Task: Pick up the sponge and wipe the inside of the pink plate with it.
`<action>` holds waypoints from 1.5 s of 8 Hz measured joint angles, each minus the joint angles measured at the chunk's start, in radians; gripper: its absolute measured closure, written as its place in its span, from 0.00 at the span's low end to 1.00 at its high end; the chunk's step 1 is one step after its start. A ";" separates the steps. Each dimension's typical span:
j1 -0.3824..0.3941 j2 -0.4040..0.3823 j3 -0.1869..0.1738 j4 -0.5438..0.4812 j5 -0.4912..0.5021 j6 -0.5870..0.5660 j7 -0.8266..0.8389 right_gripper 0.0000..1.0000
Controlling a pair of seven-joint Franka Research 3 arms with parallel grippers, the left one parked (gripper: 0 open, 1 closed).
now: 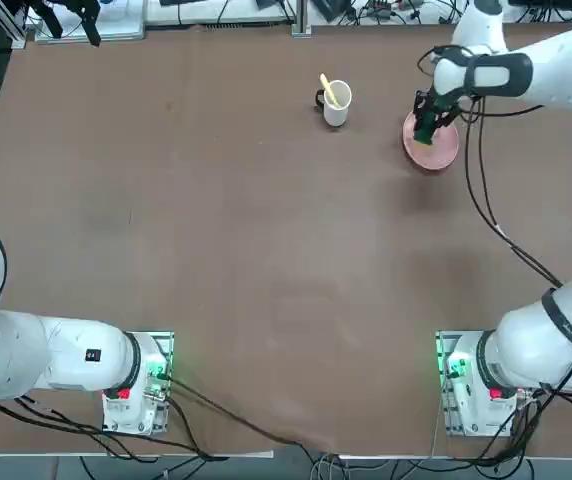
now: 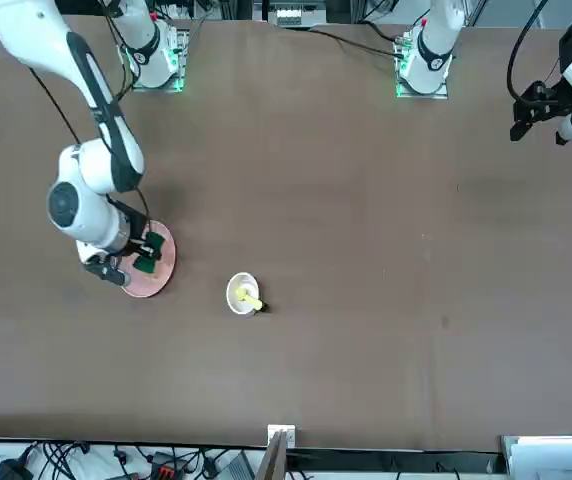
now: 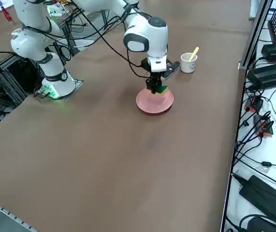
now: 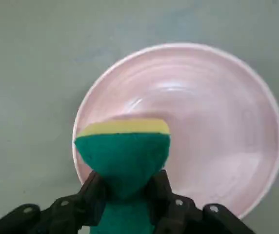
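Right gripper [image 4: 125, 195] is clamped on the sponge [image 4: 122, 148], a squeezed green block with a yellow foam layer at its far end, held over the round, shallow, glossy pink plate [image 4: 217, 146].

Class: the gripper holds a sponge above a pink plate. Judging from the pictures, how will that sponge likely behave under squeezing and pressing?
The sponge is pinched narrow where the right gripper clamps it, so it is probably soft and springy. It hangs unsupported over the pink plate, suggesting it is light. Pressed down, its yellow layer would likely flatten.
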 joint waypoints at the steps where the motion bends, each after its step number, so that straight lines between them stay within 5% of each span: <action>1: 0.000 0.021 -0.002 0.001 0.000 0.005 0.005 0.57; 5: -0.013 0.033 -0.017 0.002 -0.004 -0.059 0.004 0.72; 12: -0.050 0.031 -0.095 0.006 -0.013 -0.102 -0.214 0.72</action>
